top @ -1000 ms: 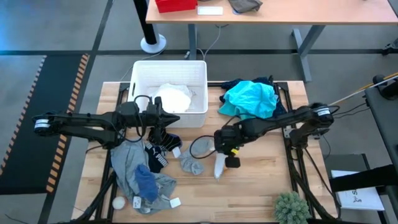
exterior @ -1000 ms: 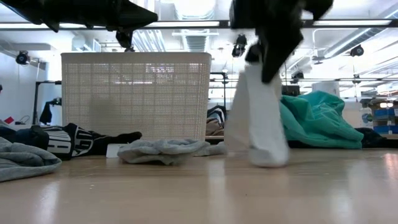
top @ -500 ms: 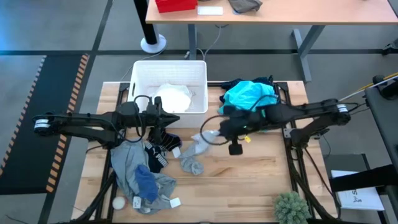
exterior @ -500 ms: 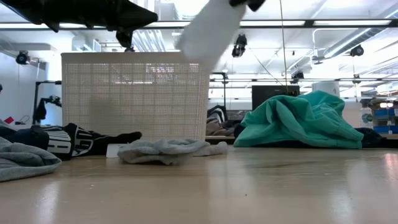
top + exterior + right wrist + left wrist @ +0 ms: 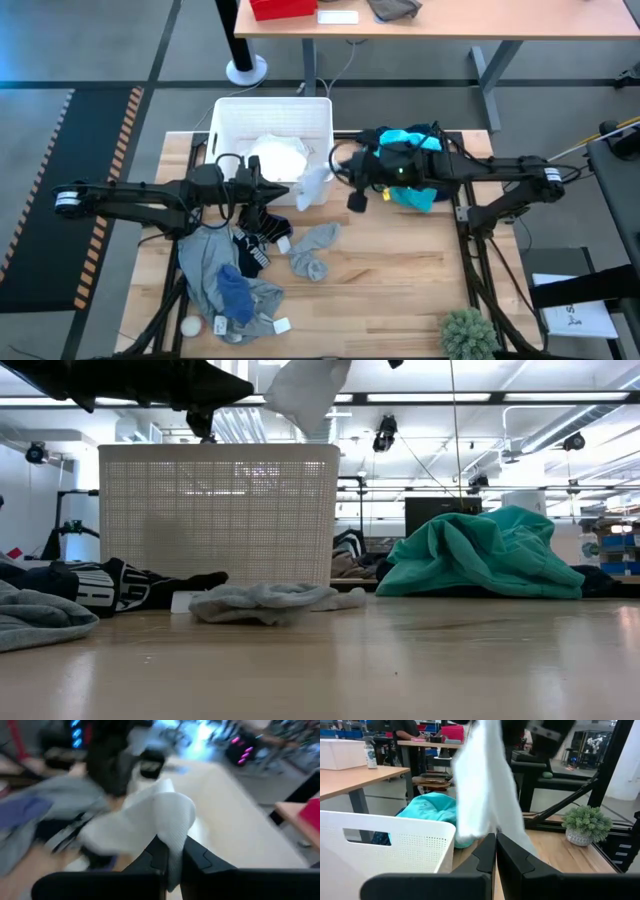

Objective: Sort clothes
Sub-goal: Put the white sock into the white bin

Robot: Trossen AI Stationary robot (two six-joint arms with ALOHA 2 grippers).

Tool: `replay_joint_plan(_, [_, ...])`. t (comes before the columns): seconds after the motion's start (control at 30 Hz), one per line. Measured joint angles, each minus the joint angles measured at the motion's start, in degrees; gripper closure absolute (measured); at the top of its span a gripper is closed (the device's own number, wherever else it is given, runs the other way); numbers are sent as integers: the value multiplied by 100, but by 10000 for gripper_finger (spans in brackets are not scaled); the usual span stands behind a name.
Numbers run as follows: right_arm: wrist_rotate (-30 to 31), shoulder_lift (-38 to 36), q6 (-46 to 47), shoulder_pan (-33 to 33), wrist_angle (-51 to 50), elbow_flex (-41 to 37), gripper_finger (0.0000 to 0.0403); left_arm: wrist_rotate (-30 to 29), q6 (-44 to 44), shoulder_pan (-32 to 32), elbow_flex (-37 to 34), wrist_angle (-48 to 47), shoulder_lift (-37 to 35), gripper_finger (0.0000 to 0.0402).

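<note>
My right gripper (image 5: pixel 340 182) is shut on a white piece of clothing (image 5: pixel 312 187) and holds it in the air beside the near right corner of the white basket (image 5: pixel 225 112). The low view shows this white piece (image 5: pixel 308 390) high above the table. More white clothes (image 5: pixel 277 157) lie in the basket. My left gripper (image 5: pixel 496 842) is shut with nothing in it, level, in front of the basket. A teal garment (image 5: pixel 408 142) lies under my right arm. A grey sock (image 5: pixel 313 250), dark striped socks (image 5: pixel 262 226) and a grey garment (image 5: pixel 205 262) lie on the table. My right gripper pinches the white piece between its two fingers at a bunched fold (image 5: pixel 172 827). The fingers come nearly level from the table's right side. The cloth is lifted clear of the table and swings out slack beyond the fingertips (image 5: pixel 159 851).
A blue cloth (image 5: pixel 235 290) lies on the grey garment near the front left, with a small white ball (image 5: pixel 190 326) beside it. A small potted plant (image 5: pixel 468 335) stands at the front right corner. Bare wood lies at the front middle (image 5: pixel 400 290).
My right gripper has risen and swung from the table's middle toward the far edge and the basket. It has tipped from pointing down to nearly level. The white piece, whose lower end hung just above the table, is now lifted high and swings beside the basket's corner.
</note>
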Motion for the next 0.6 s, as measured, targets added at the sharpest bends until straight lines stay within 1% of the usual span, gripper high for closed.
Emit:
replay_joint_plan(0.1, [-2, 79, -9, -230, 493, 0, 400, -2, -49, 0, -76, 69, 0, 402])
replay_joint_plan(0.2, [-7, 182, -173, -484, 778, 0, 400, -2, -71, 0, -206, 228, 0, 402])
replay_joint_plan(0.4, [-16, 605, -71, -1019, 836, -3, 400, -2, -215, 0, -338, 414, 2, 402])
replay_joint_plan(0.6, [-161, 1294, 14, -1286, 987, 31, 400, -2, -220, 0, -341, 468, 2, 402])
